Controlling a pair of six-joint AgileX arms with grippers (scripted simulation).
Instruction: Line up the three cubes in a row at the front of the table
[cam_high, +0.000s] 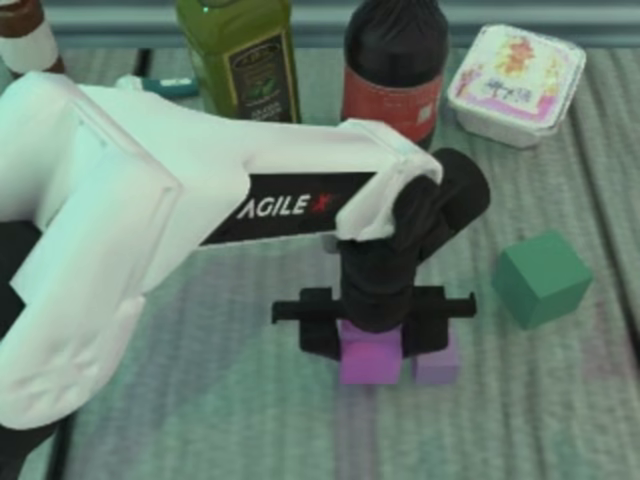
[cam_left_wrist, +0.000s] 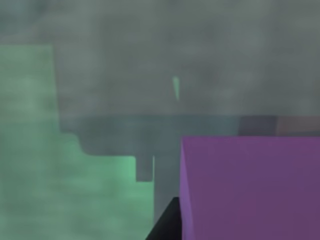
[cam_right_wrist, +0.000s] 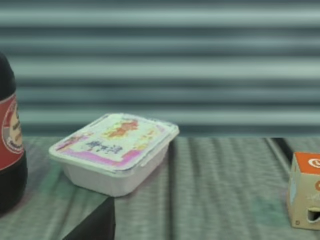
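My left gripper (cam_high: 372, 338) reaches down from the left over the magenta-pink cube (cam_high: 369, 360), its jaws shut on the cube's two sides. In the left wrist view the cube (cam_left_wrist: 250, 190) looms large, with one dark fingertip (cam_left_wrist: 167, 225) against its side. The small lavender cube (cam_high: 437, 363) sits on the table (cam_high: 200, 400) right beside it, on its right. The larger dark green cube (cam_high: 541, 278) stands apart, farther right and back. My right gripper (cam_right_wrist: 160, 236) is parked out of the top view, open, with only one fingertip (cam_right_wrist: 97, 225) showing.
Along the back stand an olive-green bottle (cam_high: 240, 50), a dark bottle with a red label (cam_high: 393, 60), a white lidded food tub (cam_high: 517, 80) and a brown bottle (cam_high: 25, 35). An orange carton (cam_right_wrist: 306, 190) shows in the right wrist view.
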